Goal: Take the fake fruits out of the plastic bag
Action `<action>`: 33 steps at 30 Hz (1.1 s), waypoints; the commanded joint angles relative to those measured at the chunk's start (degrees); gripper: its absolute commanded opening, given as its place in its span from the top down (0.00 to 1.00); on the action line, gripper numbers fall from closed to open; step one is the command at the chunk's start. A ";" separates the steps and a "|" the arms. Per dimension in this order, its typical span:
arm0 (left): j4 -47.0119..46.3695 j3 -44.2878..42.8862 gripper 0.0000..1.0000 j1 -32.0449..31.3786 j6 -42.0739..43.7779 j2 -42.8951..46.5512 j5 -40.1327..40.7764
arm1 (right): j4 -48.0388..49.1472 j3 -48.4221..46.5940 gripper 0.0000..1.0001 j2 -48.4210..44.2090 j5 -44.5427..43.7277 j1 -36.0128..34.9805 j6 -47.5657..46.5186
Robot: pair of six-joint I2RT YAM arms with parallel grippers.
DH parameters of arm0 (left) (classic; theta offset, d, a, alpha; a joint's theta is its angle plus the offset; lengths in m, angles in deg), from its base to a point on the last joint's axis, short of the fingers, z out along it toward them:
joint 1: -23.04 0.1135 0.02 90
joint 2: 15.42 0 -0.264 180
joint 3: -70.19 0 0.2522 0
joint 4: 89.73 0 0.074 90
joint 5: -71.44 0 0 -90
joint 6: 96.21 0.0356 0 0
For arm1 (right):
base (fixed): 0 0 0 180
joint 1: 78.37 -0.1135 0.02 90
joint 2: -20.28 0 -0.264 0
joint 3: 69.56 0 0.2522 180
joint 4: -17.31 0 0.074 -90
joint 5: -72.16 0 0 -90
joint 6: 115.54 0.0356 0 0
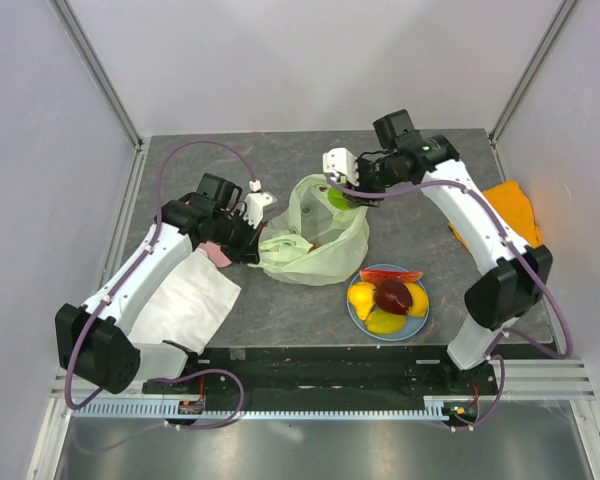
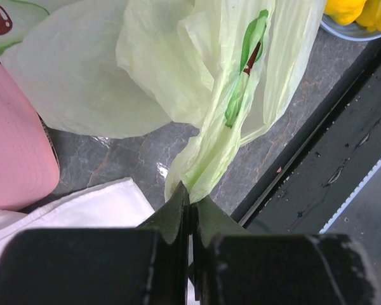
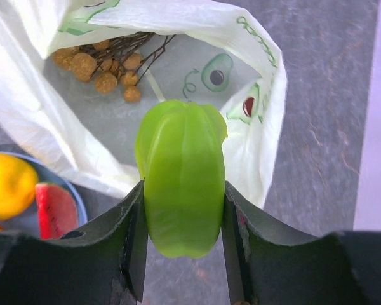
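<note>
While several fruits (image 1: 392, 296) already lie on the plate (image 1: 418, 324), the task is well along but not finished. The right fingers (image 3: 130, 238) are half closed around a green fruit (image 3: 184, 178), one pressing on each side, and hold it above the mouth of the bag (image 1: 310, 245), clear of the plastic. The bag sits on the desk (image 1: 280, 165) between the two arms, just behind the plate. The left fingers (image 2: 174, 213) are pinched fully together on a fold of the bag's edge, probably to steady it. Inside the bag a brown bunch (image 3: 101, 63) on thin stalks is visible. No other fruit shows there, though folds hide part of the inside. What is left, as I judge it, is setting the green fruit down and fetching the bunch.
</note>
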State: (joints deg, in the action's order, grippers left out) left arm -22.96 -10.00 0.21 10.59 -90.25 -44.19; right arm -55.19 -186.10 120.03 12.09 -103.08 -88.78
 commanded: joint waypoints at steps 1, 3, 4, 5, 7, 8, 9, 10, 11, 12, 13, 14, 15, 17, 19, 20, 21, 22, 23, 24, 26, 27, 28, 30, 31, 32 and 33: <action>-3.35 -3.26 0.99 0.42 -0.19 -0.76 -0.04 | -7.86 3.00 0.82 -9.45 1.19 0.36 2.25; -3.71 -3.35 0.98 0.42 -0.01 -1.11 0.14 | -9.90 7.92 0.82 -12.98 -0.39 1.67 3.03; -3.97 -3.26 0.98 0.42 -0.01 -1.28 0.14 | -10.08 13.08 0.83 -16.22 -0.49 2.55 4.87; -4.15 -3.35 0.98 0.42 -0.01 -1.37 0.05 | -10.25 15.40 0.82 -17.38 -0.66 3.43 5.93; -4.50 -3.61 0.98 0.42 -0.36 -1.29 -0.12 | -10.52 20.76 0.83 -19.66 -0.58 6.94 8.91; -4.59 -3.70 0.98 0.42 -0.27 -1.37 -0.21 | -10.95 22.17 0.83 -20.20 -0.06 8.26 11.36; -4.59 -3.88 0.99 0.50 -0.19 -1.29 -0.21 | -11.04 24.36 0.83 -20.64 0.30 10.88 12.78; -4.50 -4.05 0.98 0.42 -0.10 -1.29 -0.21 | -11.22 25.34 0.84 -21.43 0.48 12.22 14.01; -4.50 -3.97 0.98 0.50 -0.10 -1.20 -0.13 | -11.31 26.31 0.84 -21.78 0.74 14.84 16.11; -4.50 -3.88 0.98 0.51 -0.10 -1.29 -0.39 | -11.48 27.88 0.84 -22.05 1.00 16.08 16.92; -4.50 -3.79 0.98 0.51 -0.27 -1.37 -0.56 | -12.01 28.68 0.83 -22.14 1.61 17.23 17.45; -4.67 -3.70 0.98 0.51 -0.45 -1.37 -1.09 | -12.01 29.39 0.84 -22.14 1.88 19.33 18.50; -4.67 -3.70 0.98 0.51 -0.62 -1.55 -1.35 | -12.01 30.70 0.84 -21.96 2.14 20.04 18.85; -4.76 -3.79 0.99 0.51 -0.89 -1.90 -2.05 | -12.54 31.59 0.83 -20.65 2.59 20.93 19.47; -4.76 -4.32 0.98 0.51 -0.98 -1.99 -2.32 | -12.98 32.38 0.83 -18.90 2.85 21.98 19.83; -4.76 -4.40 0.98 0.51 -0.89 -2.25 -2.50 | -13.07 32.64 0.83 -18.36 3.29 22.68 19.74; -4.76 -4.67 0.99 0.51 -0.98 -2.25 -2.50 | -13.24 32.99 0.82 -17.23 3.38 22.77 19.48; -4.76 -4.76 0.99 0.51 -0.98 -2.25 -2.50 | -13.59 33.17 0.82 -16.78 3.38 22.95 19.47; -4.76 -4.76 0.98 0.51 -0.98 -2.17 -2.32 | -13.77 33.35 0.82 -16.34 3.55 23.04 19.47; -4.76 -4.58 0.99 0.51 -0.98 -2.16 -2.32 | -14.03 33.78 0.82 -15.38 3.55 22.95 19.30; -4.76 -4.32 0.98 0.51 -0.98 -1.82 -2.23 | -14.38 34.23 0.81 -14.49 3.55 23.04 19.30; -4.85 -3.97 0.98 0.51 -0.89 -1.73 -2.15 | -14.38 34.75 0.81 -13.97 3.73 23.04 19.30; -4.76 -3.88 0.99 0.51 -0.89 -1.55 -2.15 | -14.21 35.02 0.81 -13.61 3.82 23.13 19.38; -4.76 -3.44 0.98 0.59 -0.89 -1.37 -2.15 | -14.03 35.54 0.81 -12.39 3.90 23.04 19.73; -4.76 -3.44 0.98 0.59 -0.98 -1.29 -2.15 | -13.68 35.63 0.80 -11.95 3.82 23.04 20.00; -4.68 -3.35 0.98 0.59 -1.06 -1.29 -2.23 | -13.51 35.63 0.80 -11.59 3.82 23.13 20.52; -4.67 -3.35 0.98 0.59 -1.06 -1.29 -2.32 | -13.51 35.81 0.80 -10.89 4.08 23.04 20.70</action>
State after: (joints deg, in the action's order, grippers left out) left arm -25.82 -12.41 0.47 10.52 -92.32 -44.69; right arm -68.21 -150.74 107.53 13.89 -80.13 -69.61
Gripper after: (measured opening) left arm 0.033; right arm 0.497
